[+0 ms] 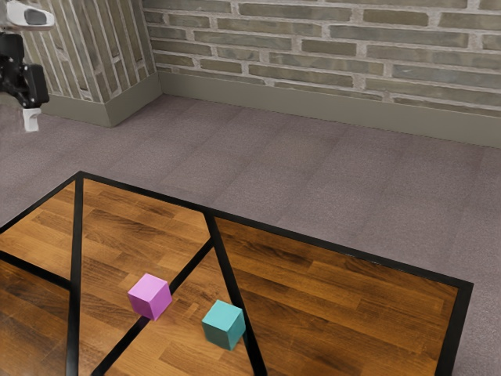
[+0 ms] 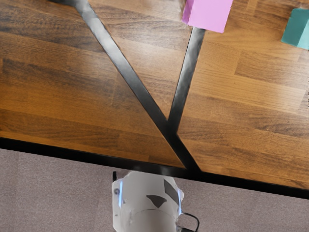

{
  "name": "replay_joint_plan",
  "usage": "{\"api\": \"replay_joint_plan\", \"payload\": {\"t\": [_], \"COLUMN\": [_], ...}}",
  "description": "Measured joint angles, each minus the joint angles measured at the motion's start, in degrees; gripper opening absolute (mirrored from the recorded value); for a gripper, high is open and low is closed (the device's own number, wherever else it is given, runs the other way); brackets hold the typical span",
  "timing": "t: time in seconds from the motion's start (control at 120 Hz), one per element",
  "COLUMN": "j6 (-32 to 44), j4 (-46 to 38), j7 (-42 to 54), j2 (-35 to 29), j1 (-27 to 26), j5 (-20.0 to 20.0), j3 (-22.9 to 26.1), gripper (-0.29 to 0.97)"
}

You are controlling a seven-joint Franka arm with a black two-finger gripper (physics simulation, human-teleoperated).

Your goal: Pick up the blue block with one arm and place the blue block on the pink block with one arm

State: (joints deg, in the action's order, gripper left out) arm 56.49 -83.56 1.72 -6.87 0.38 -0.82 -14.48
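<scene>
The blue block (image 1: 224,323), teal in colour, rests on the wooden table (image 1: 337,290) near the front. The pink block (image 1: 149,296) sits a short way toward the exterior view's left of it, with a black stripe running under the pink block. Both blocks stand apart and upright. My gripper (image 1: 30,117) hangs high at the exterior view's upper left, far above and away from both blocks, with nothing in it. The wrist view looks down from that height on the pink block (image 2: 207,13) and the blue block (image 2: 298,29).
Black stripes (image 1: 211,243) cross the tabletop, and a black border (image 1: 462,313) marks its edge. Grey carpet (image 1: 313,164) and a brick wall (image 1: 329,47) lie behind. The arm's white base (image 2: 147,205) stands on the carpet beside the table's edge.
</scene>
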Motion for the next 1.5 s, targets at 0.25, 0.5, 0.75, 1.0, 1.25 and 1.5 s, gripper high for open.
{"api": "replay_joint_plan", "payload": {"t": [0.25, 0.5, 0.75, 1.0, 1.25, 1.5], "j6": [24.0, 37.4, 50.5, 65.7, 84.6, 92.9], "j4": [2.0, 2.8, -8.9, -27.0, -41.1, -50.6], "j7": [0.5, -4.8, -8.9, -11.4, -11.5, -11.3], "j2": [10.3, 29.0, 35.0, 29.9, 23.7, 16.8], "j1": [-3.2, -20.3, -35.3, -36.1, -36.9, -40.1], "j5": [-3.1, -11.0, -20.0, -21.0, -17.4, -16.6], "j3": [3.0, -3.0, -13.7, -10.0, -6.0, -5.8], "gripper": [0.66, 0.66, 0.65, 0.65, 0.64, 0.64]}}
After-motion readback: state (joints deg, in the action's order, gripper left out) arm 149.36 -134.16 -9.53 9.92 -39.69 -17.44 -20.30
